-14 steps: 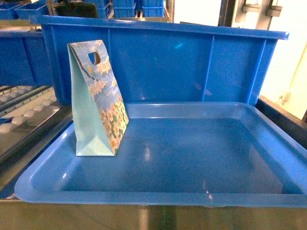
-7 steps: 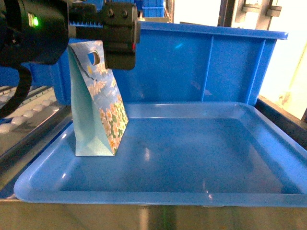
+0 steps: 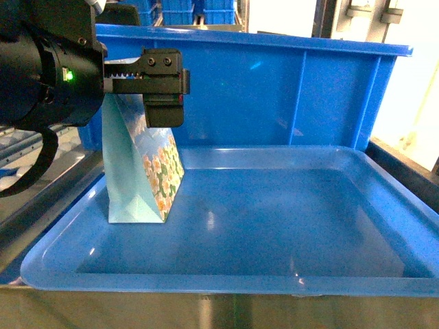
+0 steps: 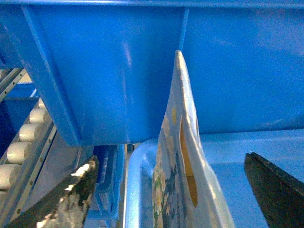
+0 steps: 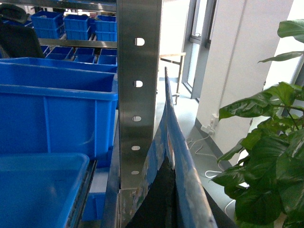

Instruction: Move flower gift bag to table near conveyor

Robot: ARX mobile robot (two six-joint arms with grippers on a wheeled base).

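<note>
Change: against the head view half a second ago, the left gripper [image 3: 154, 92] has dropped lower and now covers the top of the flower gift bag [image 3: 154, 175], handle hole included; a second ago no arm was in that view at all.
Bag position: unmoved, upright at about 9 o'clock in the blue tray [image 3: 274, 274], its pale teal side facing the head camera, its floral face turned toward 3 o'clock.
Left arm pose: the black wrist fills the upper left of the head view and reaches in level from 9 o'clock, toothed rail horizontal.
Left fingers: spread, one dark finger [image 4: 71, 194] on each side of the bag's top edge in the left wrist view, clear of the paper.
Behind the bag: a tall blue bin [image 3: 288, 89] stands at 12 o'clock.
Conveyor: white rollers [image 4: 21, 142] show at 9 o'clock of the bin.
Right gripper: its dark fingers are visible, closed together. Its camera sees a steel upright [image 5: 137, 95] and a leafy plant [image 5: 270, 156].
</note>
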